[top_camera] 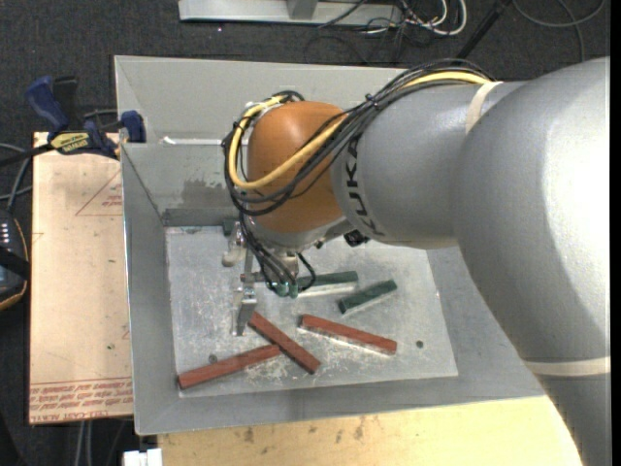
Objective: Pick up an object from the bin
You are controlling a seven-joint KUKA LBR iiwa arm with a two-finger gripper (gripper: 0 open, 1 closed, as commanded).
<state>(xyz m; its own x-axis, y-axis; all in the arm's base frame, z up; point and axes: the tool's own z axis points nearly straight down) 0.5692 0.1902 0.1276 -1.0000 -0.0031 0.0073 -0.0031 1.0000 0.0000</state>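
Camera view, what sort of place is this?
Probably a robotics lab: a grey KUKA arm reaches into a metal bin of red and green sticks, with loose cables on the floor behind.

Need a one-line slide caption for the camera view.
KUKA arm's gripper low in the grey bin, beside three red-brown bars and dark green bars on its floor.
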